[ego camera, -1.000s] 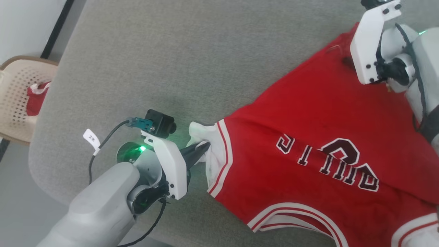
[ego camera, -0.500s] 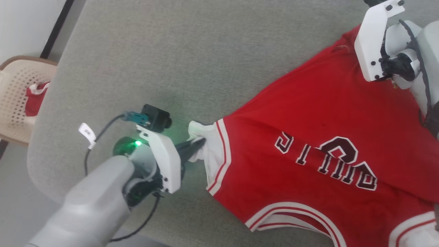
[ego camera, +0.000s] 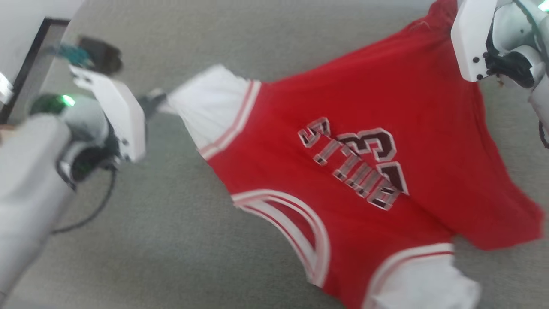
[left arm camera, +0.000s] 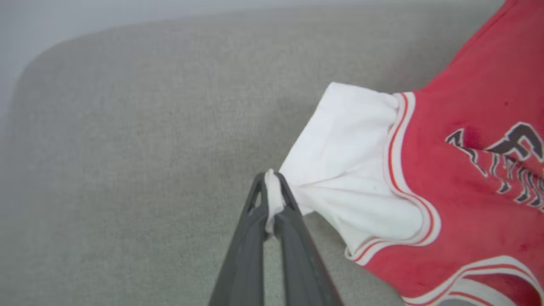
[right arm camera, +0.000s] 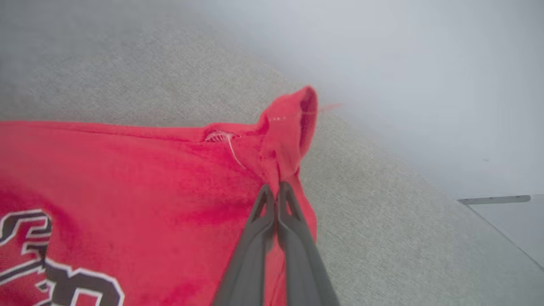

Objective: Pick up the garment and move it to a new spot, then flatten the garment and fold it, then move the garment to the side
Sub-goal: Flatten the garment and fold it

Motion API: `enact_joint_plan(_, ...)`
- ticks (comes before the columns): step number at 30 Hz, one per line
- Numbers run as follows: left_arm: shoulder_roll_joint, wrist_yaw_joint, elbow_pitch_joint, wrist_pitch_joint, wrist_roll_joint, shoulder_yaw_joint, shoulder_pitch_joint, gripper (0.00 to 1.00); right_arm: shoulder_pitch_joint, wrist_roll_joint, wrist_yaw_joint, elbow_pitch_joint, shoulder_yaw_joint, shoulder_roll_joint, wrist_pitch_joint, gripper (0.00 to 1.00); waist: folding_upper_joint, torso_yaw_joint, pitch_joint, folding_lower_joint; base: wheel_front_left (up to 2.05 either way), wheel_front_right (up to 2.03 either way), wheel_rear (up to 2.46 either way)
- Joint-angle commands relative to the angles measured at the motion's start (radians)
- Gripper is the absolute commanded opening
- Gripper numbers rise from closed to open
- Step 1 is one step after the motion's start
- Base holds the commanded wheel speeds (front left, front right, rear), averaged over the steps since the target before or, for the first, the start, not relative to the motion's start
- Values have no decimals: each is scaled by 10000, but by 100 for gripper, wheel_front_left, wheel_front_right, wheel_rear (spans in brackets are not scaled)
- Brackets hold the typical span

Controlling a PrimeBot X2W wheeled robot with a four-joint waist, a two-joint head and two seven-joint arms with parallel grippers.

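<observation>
The garment (ego camera: 364, 98), a red jersey with white sleeves and a dark number print, hangs stretched between my two grippers over the grey padded surface (ego camera: 171, 240). My left gripper (left arm camera: 272, 176) is shut on the tip of one white sleeve (left arm camera: 348, 170); in the head view that gripper (ego camera: 150, 101) is at the upper left. My right gripper (right arm camera: 278, 187) is shut on a bunched red corner of the garment's (right arm camera: 127, 170) hem. Its white wrist bracket (ego camera: 469, 43) sits at the head view's top right. The other white sleeve (ego camera: 420, 283) trails at the bottom.
The grey surface has a rounded corner (left arm camera: 34, 63) beyond my left gripper and an edge (right arm camera: 425, 182) close past my right gripper, with pale floor beyond. A dark strip (ego camera: 25, 64) runs along the wall at the head view's upper left.
My right gripper has shut on the red hem corner. The garment is now pulled taut, its white sleeve drawn out. The head camera has shifted and the picture is blurred.
</observation>
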Motion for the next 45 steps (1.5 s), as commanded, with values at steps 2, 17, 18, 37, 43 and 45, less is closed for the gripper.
enact_joint_plan(2, 153, 105, -92, 277, 44, 93, -493, 0, -96, 164, -10, -223, 99, -124, -189, 0, 0, -562, -518, 0, 0, 0, 0)
enact_joint_plan(17, 428, 54, 535, 1865, 578, 128, -3361, 0, -433, 845, -10, -1836, 173, -442, -604, 0, 0, -2127, -1886, 0, 0, 0, 0)
enact_joint_plan(18, 397, 31, 647, 1882, 573, 127, -3483, 0, -461, 798, -10, -1899, 158, -456, -608, 0, 0, -2194, -1924, 0, 0, 0, 0)
enact_joint_plan(37, -1083, -13, 3591, -1911, 2840, -26, -7148, 0, -2561, -1798, -10, 895, -1521, 1182, -3880, 0, 0, -2669, -44, 0, 0, 0, 0)
enact_joint_plan(43, -1441, 332, 4552, -4499, 4028, -146, -8902, 0, -3842, -3461, -10, 2530, -2557, 1681, -6657, 0, 0, -2641, 863, 0, 0, 0, 0)
enact_joint_plan(45, -1559, 509, 4786, -5464, 4357, -171, -9343, 0, -4158, -4050, -10, 3039, -2866, 1793, -7392, 0, 0, -2590, 1104, 0, 0, 0, 0)
